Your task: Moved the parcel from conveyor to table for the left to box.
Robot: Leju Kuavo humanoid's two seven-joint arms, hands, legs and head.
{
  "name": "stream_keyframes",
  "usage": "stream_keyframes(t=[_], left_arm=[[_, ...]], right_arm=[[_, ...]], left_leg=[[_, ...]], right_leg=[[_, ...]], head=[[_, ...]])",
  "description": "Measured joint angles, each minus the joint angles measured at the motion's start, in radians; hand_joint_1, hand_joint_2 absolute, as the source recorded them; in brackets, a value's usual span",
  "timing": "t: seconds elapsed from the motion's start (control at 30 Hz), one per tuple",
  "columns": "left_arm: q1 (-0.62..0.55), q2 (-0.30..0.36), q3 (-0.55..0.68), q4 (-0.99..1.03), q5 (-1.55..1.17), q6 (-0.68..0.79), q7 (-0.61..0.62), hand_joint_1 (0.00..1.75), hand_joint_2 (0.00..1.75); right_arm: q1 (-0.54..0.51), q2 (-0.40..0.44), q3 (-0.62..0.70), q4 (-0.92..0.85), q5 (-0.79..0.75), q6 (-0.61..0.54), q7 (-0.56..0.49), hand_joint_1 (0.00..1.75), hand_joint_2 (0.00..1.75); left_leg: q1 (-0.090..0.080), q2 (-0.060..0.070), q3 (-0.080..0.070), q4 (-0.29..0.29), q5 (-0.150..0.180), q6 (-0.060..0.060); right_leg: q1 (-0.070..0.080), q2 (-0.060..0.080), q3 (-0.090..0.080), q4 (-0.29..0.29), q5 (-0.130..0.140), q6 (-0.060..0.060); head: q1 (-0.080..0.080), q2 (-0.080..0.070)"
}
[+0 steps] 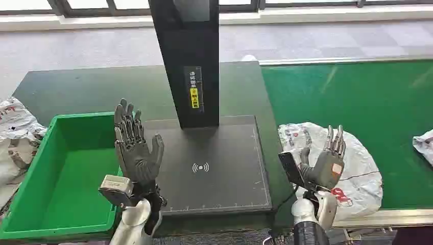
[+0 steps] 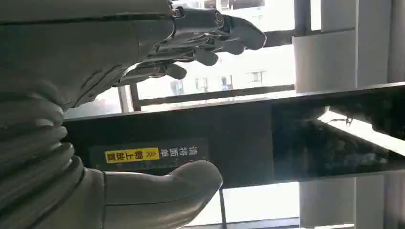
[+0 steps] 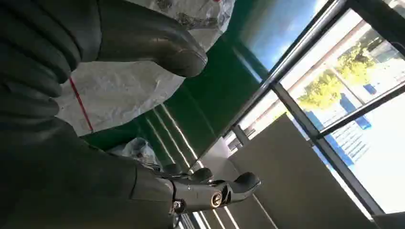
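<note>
Both hands are raised, fingers spread, holding nothing: left hand (image 1: 135, 150) above the bin (image 1: 66, 173) edge, right hand (image 1: 324, 163) just over the parcel (image 1: 352, 168), which lies on the conveyor (image 1: 357, 102) at its near edge. Looks like pre-grasp; next, right hand drops and closes on the parcel, then carries it left to the table (image 1: 102, 89). Scanner pad (image 1: 214, 168) lies in that path, its post behind; another bag (image 1: 424, 143) sits further down the belt.

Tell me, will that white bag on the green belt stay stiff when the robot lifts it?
Probably not. The white parcel looks like a crinkled plastic mailer, so it should sag and fold. Its glossy film may slide in the right hand. It lies flat, so rolling seems unlikely.
</note>
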Motion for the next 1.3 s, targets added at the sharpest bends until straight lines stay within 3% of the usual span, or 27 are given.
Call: stream_keyframes(t=[1.03,1.3], left_arm=[[0.006,0.000,0.000,-0.016,-0.005,-0.012,0.000,0.00,1.75],[0.008,0.000,0.000,-0.017,-0.008,-0.015,0.000,0.00,1.75]], right_arm=[[-0.014,0.010,-0.079,0.035,-0.025,0.000,-0.032,0.00,1.75],[-0.035,0.010,-0.096,0.086,-0.129,0.000,-0.066,0.00,1.75]], left_leg=[[0.000,0.000,0.000,0.000,0.000,0.000],[0.000,0.000,0.000,0.000,0.000,0.000]], right_leg=[[-0.001,0.000,0.000,0.000,0.000,0.000],[-0.001,0.000,0.000,0.000,0.000,0.000]], head=[[0.000,0.000],[0.000,0.000]])
